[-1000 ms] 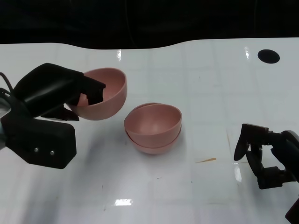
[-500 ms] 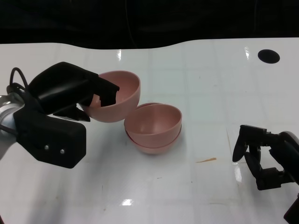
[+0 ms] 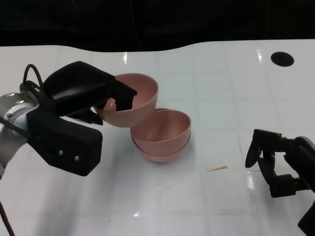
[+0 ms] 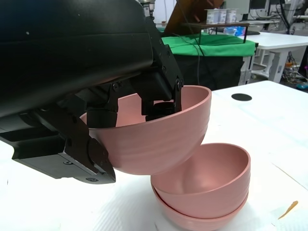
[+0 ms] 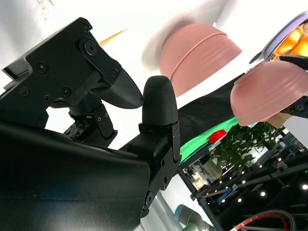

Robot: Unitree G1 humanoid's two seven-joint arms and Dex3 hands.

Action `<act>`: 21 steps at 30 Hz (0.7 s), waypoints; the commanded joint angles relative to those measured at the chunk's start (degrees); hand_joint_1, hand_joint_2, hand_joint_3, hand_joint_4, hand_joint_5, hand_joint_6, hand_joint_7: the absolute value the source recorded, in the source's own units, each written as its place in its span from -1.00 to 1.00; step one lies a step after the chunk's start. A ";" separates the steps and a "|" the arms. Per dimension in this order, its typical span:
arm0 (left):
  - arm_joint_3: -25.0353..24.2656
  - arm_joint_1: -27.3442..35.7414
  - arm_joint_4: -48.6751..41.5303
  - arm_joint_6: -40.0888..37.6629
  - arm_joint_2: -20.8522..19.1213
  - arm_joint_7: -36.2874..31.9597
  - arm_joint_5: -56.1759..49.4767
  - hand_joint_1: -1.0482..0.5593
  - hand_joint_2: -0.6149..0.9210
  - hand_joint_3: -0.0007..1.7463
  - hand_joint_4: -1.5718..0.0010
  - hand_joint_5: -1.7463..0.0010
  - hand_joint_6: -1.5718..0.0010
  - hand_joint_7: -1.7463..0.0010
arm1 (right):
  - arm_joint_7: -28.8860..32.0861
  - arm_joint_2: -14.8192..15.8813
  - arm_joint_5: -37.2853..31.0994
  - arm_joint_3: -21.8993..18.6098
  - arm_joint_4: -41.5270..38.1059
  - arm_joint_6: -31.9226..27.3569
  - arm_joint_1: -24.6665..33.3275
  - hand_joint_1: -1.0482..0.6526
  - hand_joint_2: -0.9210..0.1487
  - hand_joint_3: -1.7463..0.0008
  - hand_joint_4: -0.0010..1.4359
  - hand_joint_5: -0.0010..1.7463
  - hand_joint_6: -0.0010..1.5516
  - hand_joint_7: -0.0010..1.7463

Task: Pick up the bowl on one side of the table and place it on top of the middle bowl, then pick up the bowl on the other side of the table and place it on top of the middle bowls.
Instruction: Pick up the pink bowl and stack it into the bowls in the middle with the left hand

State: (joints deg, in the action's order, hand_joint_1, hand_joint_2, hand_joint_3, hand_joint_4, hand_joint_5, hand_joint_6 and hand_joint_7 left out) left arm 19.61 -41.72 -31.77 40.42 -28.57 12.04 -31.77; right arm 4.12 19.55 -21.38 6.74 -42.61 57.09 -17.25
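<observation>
Hooking over the rim, the fingers [image 4: 161,98] of the left hand [image 3: 86,96] reach inside the pink bowl [image 3: 130,101] while others press its outer wall, so the bowl hangs tilted in the air, its lower edge by the far left rim of the two stacked bowls [image 3: 161,135] at mid-table; this looks like the approach to the second placement. The right hand [image 3: 275,160] rests low over the white table [image 3: 221,98], fingers closed and empty. No writing or label is legible anywhere.
</observation>
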 commanded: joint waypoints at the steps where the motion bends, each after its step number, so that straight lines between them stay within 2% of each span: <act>1: 0.39 -1.53 -1.05 1.18 -0.29 0.33 -0.23 0.45 0.91 -0.98 0.00 -0.96 -0.16 -0.38 | 0.29 -0.06 0.48 0.04 -0.48 0.34 -0.70 0.22 -0.03 -0.75 0.26 1.00 -0.11 0.91; 4: 0.67 -2.14 -1.51 1.74 -0.23 0.16 -0.64 0.44 0.87 -0.99 0.02 -0.99 -0.12 -0.44 | 0.62 -0.25 0.13 0.11 -0.70 0.35 -0.96 0.22 -0.01 -0.75 0.26 1.00 -0.10 0.91; 8: 1.05 -2.92 -2.09 2.04 0.15 1.08 -0.48 0.44 0.85 -0.99 0.01 -1.00 -0.13 -0.40 | 0.70 -0.43 0.01 0.05 -0.44 -0.29 -0.99 0.22 0.00 -0.75 0.27 1.00 -0.10 0.91; 10: 1.31 -3.14 -2.00 1.69 0.45 1.80 -0.42 0.44 0.87 -0.99 -0.07 -0.83 -0.23 -0.17 | 0.65 -0.41 0.06 0.06 -0.48 -0.27 -1.01 0.22 0.00 -0.75 0.27 1.00 -0.10 0.91; 12: 1.48 -3.27 -1.95 1.72 0.75 2.11 -0.46 0.44 0.87 -1.00 -0.09 -0.81 -0.28 -0.10 | 0.81 -0.39 -0.13 0.07 -0.56 -0.24 -1.00 0.22 0.00 -0.75 0.27 1.00 -0.09 0.91; 14: 1.70 -3.54 -2.27 2.11 1.18 2.44 -0.20 0.43 0.86 -1.00 -0.14 -0.70 -0.33 0.07 | 0.96 -0.44 -0.26 0.10 -0.85 -0.08 -1.10 0.22 0.01 -0.75 0.27 1.00 -0.09 0.91; 16: 1.78 -3.77 -2.64 2.48 1.77 2.82 0.29 0.45 0.87 -1.00 -0.12 -0.74 -0.38 0.16 | 0.85 -0.54 -0.04 0.14 -1.04 -0.03 -1.15 0.22 0.01 -0.76 0.27 1.00 -0.09 0.91; 19: 1.79 -4.01 -2.85 2.55 2.45 3.25 0.47 0.43 0.89 -0.99 -0.08 -0.80 -0.47 0.41 | 0.96 -0.56 -0.12 0.18 -1.16 0.11 -1.23 0.22 0.02 -0.76 0.27 1.00 -0.09 0.92; 20: 1.86 -4.08 -3.13 2.86 2.89 2.70 0.23 0.43 0.90 -0.99 -0.06 -0.83 -0.48 0.39 | 0.93 -0.55 -0.17 0.19 -1.07 -0.08 -1.21 0.22 0.02 -0.77 0.27 1.00 -0.09 0.92; 21: 1.90 -4.14 -3.36 3.11 3.22 2.27 0.05 0.44 0.92 -0.99 -0.04 -0.88 -0.36 0.08 | 0.89 -0.55 -0.18 0.20 -0.99 -0.22 -1.19 0.22 0.02 -0.77 0.27 1.00 -0.09 0.92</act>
State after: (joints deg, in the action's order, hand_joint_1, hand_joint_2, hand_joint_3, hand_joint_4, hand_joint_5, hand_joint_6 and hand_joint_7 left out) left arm 21.32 -44.54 -34.41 42.85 -25.15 14.35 -32.18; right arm 4.49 18.69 -21.53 6.89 -43.38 56.96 -17.85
